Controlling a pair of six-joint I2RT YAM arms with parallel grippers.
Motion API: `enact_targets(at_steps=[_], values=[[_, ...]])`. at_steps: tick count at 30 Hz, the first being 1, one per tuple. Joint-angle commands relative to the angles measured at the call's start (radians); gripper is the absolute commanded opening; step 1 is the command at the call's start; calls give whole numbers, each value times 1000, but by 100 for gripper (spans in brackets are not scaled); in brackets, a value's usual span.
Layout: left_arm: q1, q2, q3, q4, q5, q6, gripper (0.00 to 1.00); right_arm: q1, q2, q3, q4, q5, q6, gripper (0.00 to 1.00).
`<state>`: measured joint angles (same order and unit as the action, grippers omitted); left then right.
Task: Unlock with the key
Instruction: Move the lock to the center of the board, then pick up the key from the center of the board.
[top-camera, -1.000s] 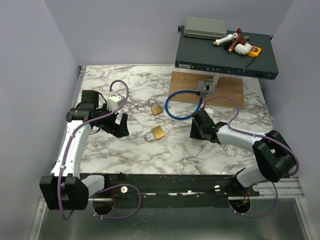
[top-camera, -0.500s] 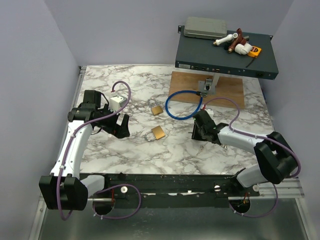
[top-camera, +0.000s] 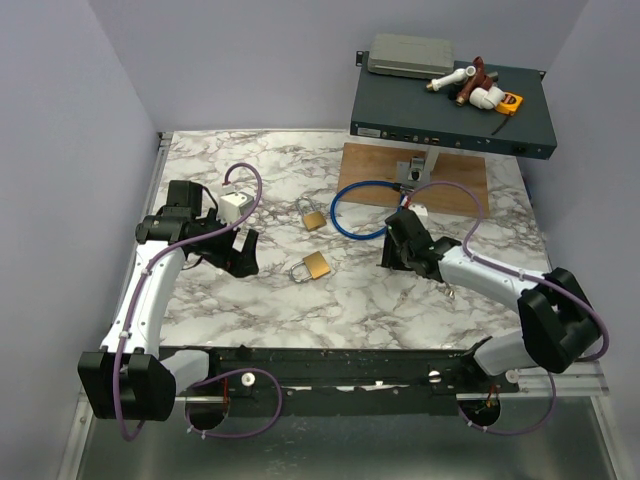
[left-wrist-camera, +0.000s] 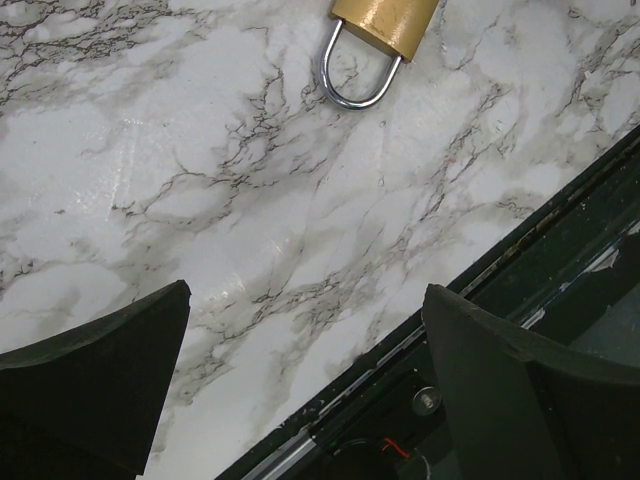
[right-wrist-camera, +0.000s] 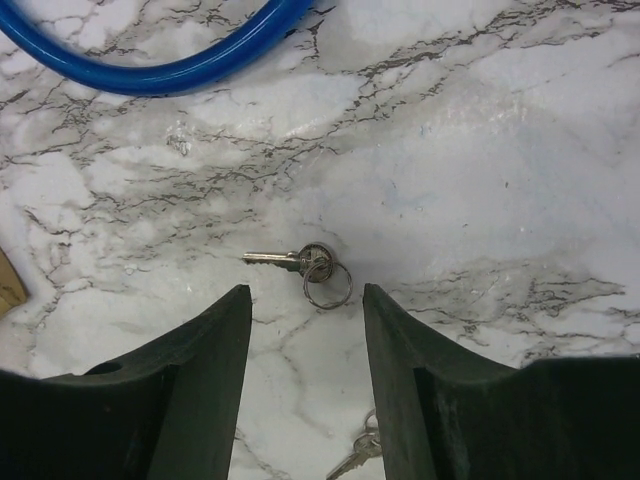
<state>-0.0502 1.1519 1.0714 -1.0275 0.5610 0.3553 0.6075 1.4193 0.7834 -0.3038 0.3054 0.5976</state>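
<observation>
Marble bears the key before the half-open, empty right pincer.

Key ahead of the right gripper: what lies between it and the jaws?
Nothing but the bare marble table, as the right wrist view shows, separates the key from the right gripper.

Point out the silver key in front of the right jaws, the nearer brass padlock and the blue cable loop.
Small silvery metal key (right-wrist-camera: 270, 258): right wrist view, on its blade.
Nearer brass padlock with silver shackle (top-camera: 317, 265): top view, on its brass body.
Blue cable loop (right-wrist-camera: 170, 75): right wrist view, on its curve.
</observation>
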Motion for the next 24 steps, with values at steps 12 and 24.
enact_targets(at_steps=[12, 24], values=[[-5, -44, -22, -19, -10, 50, 98, -26, 124, -14, 163, -76, -95, 45], [-5, -62, -40, -19, -17, 59, 98, -26, 82, -99, 175, -156, -41, 31]])
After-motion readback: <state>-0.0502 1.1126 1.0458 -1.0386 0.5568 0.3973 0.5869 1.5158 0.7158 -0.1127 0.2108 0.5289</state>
